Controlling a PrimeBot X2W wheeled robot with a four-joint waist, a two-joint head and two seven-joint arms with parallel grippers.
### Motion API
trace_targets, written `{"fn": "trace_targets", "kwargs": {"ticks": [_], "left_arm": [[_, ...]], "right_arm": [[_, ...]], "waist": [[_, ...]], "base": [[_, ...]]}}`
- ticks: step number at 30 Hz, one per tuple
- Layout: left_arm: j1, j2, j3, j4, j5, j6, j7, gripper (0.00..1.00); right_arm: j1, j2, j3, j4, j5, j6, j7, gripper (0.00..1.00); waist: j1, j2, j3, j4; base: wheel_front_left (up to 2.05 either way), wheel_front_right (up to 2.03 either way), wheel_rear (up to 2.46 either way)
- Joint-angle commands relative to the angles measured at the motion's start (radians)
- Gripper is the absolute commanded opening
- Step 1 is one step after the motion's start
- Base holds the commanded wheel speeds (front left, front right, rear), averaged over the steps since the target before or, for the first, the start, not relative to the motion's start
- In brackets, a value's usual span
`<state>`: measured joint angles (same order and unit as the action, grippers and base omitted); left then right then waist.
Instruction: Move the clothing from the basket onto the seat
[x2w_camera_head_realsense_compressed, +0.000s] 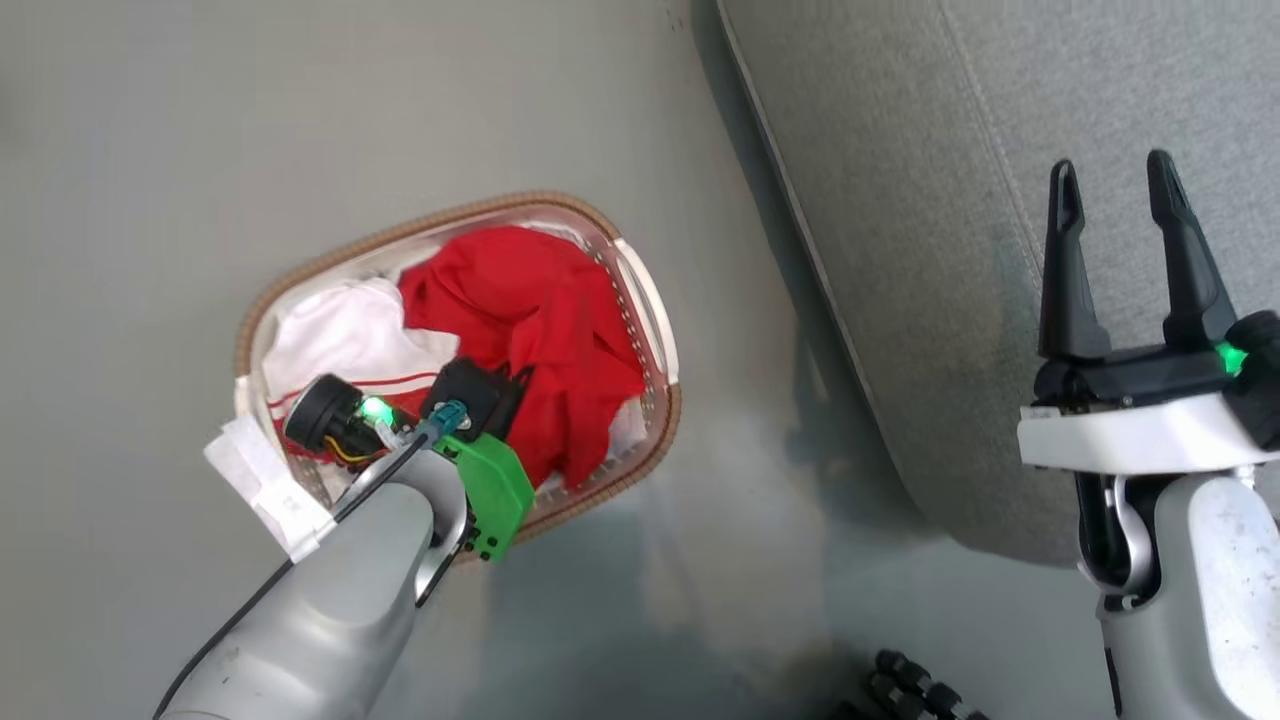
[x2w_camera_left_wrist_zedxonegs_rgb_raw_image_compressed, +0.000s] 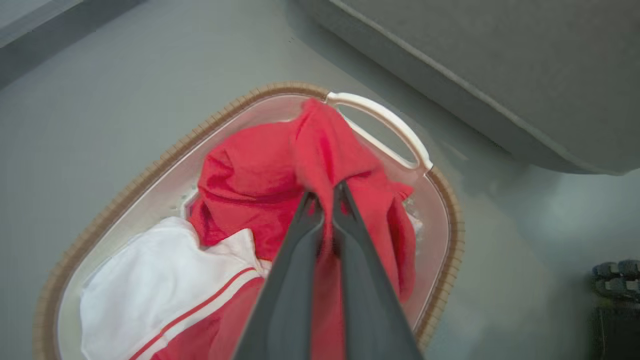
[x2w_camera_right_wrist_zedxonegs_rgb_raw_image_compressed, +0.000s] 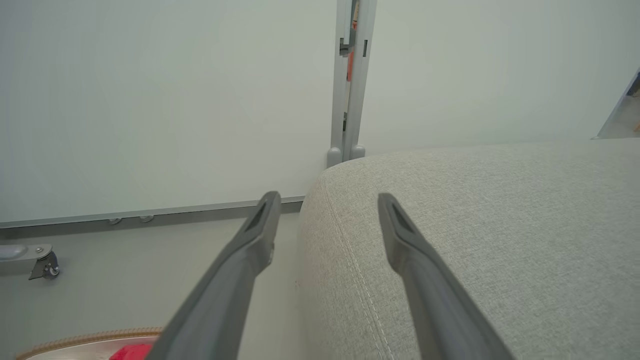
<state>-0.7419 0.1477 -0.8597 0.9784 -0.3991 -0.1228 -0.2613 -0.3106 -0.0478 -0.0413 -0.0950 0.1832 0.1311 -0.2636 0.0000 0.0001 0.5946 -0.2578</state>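
Clothing: bright red crumpled fabric plus a white panel with thin red stripes, heaped in the white basket with a brown woven rim, on the floor beside the grey seat. Left gripper pinches a red fold. Right gripper is spread wide and empty, by the seat.

A laundry basket sits on the floor, left of the seat and apart from it. The clothing lies heaped inside the basket. The left gripper reaches down into the basket, onto the clothing. The right gripper hangs over the seat's left edge.
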Motion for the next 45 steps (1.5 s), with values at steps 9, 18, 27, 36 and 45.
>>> {"fn": "trace_targets", "kwargs": {"ticks": [9,18,27,36,45], "left_arm": [[0.048,0.118,0.017,-0.301,0.082,-0.003,-0.005,0.0],[-0.066,0.21,-0.023,-0.492,0.107,-0.008,0.008,0.0],[-0.222,0.259,-0.04,-0.633,0.062,-0.008,0.081,0.0],[-0.3,0.225,-0.017,-0.641,0.04,0.005,0.09,0.0],[-0.339,0.189,-0.017,-0.654,0.033,0.015,0.091,0.0]], "right_arm": [[0.107,-0.005,-0.015,0.06,-0.049,-0.001,-0.002,1.0],[0.182,-0.005,-0.019,0.101,-0.071,-0.001,-0.002,1.0],[0.176,-0.004,0.045,0.112,-0.075,-0.001,-0.002,1.0],[0.126,-0.004,0.2,0.152,-0.088,-0.001,-0.002,1.0],[0.067,-0.005,0.345,0.219,-0.069,-0.001,-0.002,1.0]], "waist": [[0.0,-0.0001,-0.337,0.135],[0.0,-0.0001,-0.48,0.157],[0.0,-0.0001,-0.546,0.152],[0.0,-0.0001,-0.575,0.149],[0.0,-0.0001,-0.584,0.166]], "base": [[0.0,0.0,0.0],[0.0,0.0,0.0],[0.0,0.0,0.0],[0.0,0.0,0.0],[0.0,0.0,0.0]]}}
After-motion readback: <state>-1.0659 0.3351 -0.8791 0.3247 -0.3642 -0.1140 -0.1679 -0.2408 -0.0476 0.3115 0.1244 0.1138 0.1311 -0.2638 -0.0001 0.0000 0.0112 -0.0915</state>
